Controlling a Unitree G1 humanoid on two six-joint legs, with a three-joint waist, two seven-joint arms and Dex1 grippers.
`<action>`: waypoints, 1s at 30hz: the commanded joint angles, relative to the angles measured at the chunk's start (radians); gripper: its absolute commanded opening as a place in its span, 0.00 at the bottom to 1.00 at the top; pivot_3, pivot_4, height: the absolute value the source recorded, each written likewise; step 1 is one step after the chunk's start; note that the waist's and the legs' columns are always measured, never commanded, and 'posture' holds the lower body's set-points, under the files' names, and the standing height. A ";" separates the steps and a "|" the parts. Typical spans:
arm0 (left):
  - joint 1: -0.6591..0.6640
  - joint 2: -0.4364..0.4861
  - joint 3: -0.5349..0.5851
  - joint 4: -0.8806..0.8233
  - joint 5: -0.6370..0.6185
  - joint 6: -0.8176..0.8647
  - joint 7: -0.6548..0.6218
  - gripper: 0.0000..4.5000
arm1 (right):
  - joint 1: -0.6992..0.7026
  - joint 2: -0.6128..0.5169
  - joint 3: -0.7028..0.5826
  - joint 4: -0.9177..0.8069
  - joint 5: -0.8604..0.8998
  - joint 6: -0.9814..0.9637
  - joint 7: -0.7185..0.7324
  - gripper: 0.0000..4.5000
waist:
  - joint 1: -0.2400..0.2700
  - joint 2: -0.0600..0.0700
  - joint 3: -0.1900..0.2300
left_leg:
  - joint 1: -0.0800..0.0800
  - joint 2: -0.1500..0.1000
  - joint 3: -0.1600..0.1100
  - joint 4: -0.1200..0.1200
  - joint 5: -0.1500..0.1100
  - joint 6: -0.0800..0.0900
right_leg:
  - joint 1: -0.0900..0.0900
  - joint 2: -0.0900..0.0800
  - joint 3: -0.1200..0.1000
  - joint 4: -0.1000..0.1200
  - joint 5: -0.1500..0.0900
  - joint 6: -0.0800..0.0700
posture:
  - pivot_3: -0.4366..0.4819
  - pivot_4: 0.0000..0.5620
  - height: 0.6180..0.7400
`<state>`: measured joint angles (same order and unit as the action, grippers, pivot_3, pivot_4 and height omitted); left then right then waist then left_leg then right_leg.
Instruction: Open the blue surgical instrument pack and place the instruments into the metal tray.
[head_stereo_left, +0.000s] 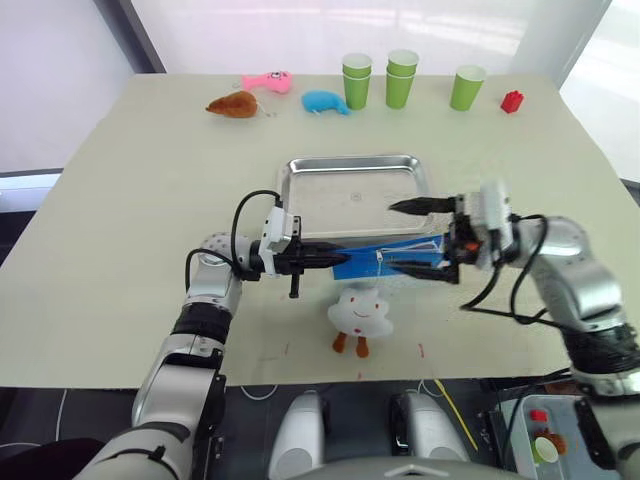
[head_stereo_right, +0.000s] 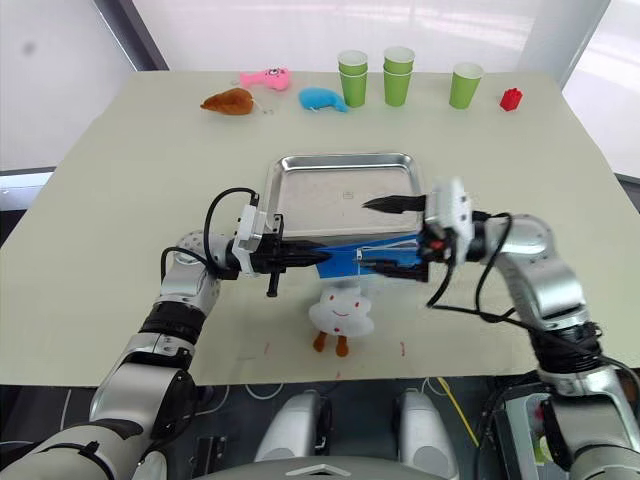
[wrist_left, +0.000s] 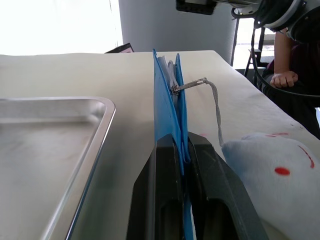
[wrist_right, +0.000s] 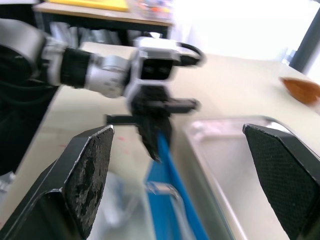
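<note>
Right now the flat bright-blue fabric instrument pack (head_stereo_left: 385, 261) stands on edge on the pale table (head_stereo_left: 120, 210), just in front of the near rim of the shallow shiny steel tray (head_stereo_left: 355, 190), which looks bare inside. The left gripper (head_stereo_left: 330, 258) has its two black fingers (wrist_left: 167, 200) pinched tight on one end of the pack, holding it upright; in the left wrist view the blue edges run straight up from between the fingers, with a bit of white lining showing at the top and a small silver zipper pull (wrist_left: 192, 85) with a grey cord sticking out to the side. The right gripper (head_stereo_left: 410, 237) sits at the pack's other end with its fingers spread wide, one over the tray's near edge and one low by the blue fabric, gripping nothing that I can see. A white cloud-shaped plush toy with a red-dotted face (head_stereo_left: 360, 312) stands just in front of the pack. Along the far edge of the table are green paper cups (head_stereo_left: 402, 78), a small red block (head_stereo_left: 512, 101), and blue (head_stereo_left: 325, 102), pink (head_stereo_left: 266, 81) and brown (head_stereo_left: 233, 104) soft toys.
</note>
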<state>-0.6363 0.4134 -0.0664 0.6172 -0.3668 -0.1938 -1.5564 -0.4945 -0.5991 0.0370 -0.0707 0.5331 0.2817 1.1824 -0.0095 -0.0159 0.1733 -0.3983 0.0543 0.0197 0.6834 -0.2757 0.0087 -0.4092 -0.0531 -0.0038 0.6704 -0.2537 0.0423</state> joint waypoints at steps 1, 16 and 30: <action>0.017 0.001 -0.033 0.027 0.035 -0.001 -0.042 0.00 | -0.005 -0.037 -0.022 0.094 -0.013 -0.024 0.064 0.96 | 0.001 0.000 0.000 | 0.000 0.000 0.000 0.000 0.000 0.000 | 0.000 0.000 0.000 0.000 0.000 0.000 | 0.48 0.27 1.00; 0.002 0.007 -0.036 0.033 0.038 -0.001 -0.042 0.00 | -0.056 0.035 0.027 0.424 -0.153 -0.286 0.209 0.67 | 0.000 0.000 0.000 | 0.000 0.000 0.001 0.000 0.000 0.000 | 0.000 0.000 0.001 0.000 0.000 0.000 | 0.48 0.27 1.00; 0.005 0.038 -0.054 -0.008 0.047 0.090 -0.022 0.18 | -0.064 0.045 0.020 0.446 -0.154 -0.289 0.237 0.00 | -0.002 0.000 0.000 | 0.000 0.000 0.001 0.000 0.000 0.000 | 0.000 0.000 0.001 0.000 0.000 0.000 | 0.48 0.27 1.00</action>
<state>-0.6537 0.4429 -0.0913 0.6108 -0.3517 -0.1269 -1.5581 -0.5419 -0.5516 0.0876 0.3803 0.3627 0.0081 1.4158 -0.0116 -0.0160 0.1731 -0.3981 0.0542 0.0203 0.6836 -0.2756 0.0087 -0.4092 -0.0527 -0.0026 0.6706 -0.2537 0.0425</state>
